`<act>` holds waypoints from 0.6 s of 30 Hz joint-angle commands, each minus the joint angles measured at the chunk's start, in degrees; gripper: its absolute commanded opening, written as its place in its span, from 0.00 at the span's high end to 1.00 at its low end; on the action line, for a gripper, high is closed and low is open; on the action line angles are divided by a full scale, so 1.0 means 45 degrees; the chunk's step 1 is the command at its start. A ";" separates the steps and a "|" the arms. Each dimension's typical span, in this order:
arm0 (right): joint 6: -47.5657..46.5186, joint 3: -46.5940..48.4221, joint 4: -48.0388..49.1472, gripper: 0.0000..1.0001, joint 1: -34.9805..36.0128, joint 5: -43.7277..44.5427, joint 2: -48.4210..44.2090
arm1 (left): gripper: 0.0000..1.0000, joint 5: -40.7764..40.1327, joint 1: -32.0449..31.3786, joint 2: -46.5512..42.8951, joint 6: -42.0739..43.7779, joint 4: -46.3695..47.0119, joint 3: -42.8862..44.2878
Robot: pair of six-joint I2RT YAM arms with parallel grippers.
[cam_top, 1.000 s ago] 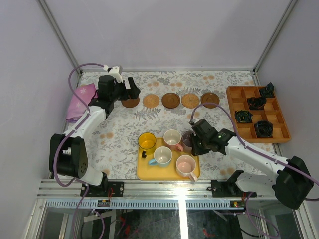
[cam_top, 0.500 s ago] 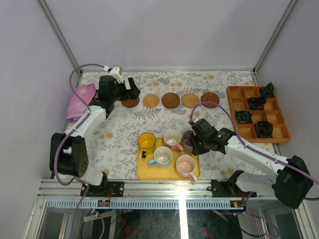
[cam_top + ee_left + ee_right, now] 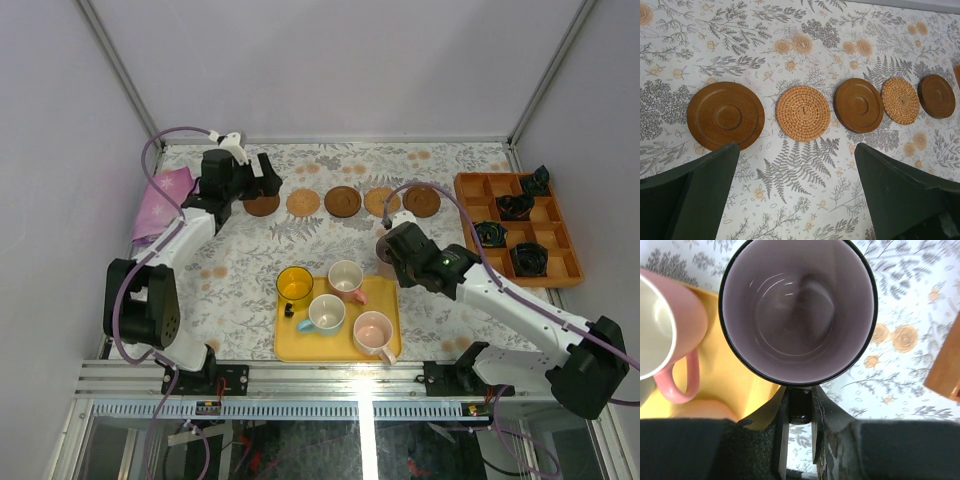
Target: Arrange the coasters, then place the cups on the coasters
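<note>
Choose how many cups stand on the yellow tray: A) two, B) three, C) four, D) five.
C: the yellow cup, the blue cup, the far pink cup and the near pink cup stand on the tray; the right gripper holds the purple cup.

Seen from above: a white tablecloth [image 3: 790, 30] printed with grey ferns and orange flowers. Across the middle, a row of five thin round coasters. At the left end a dark brown wooden disc [image 3: 726, 116], then a tan woven disc [image 3: 803, 113] just apart from it. Further right, a second dark brown wooden disc [image 3: 858, 105], a second tan woven disc [image 3: 900, 100] and a third dark brown wooden disc [image 3: 936, 96], set almost edge to edge. Nearest, the left gripper [image 3: 796, 147], its dark green fingers [image 3: 700, 195] spread wide.
</note>
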 commanded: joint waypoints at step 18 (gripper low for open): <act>-0.3989 0.0651 0.9130 1.00 -0.6404 -0.0771 0.2785 | 0.00 -0.0257 0.0037 0.1807 -0.0772 0.1572 0.1992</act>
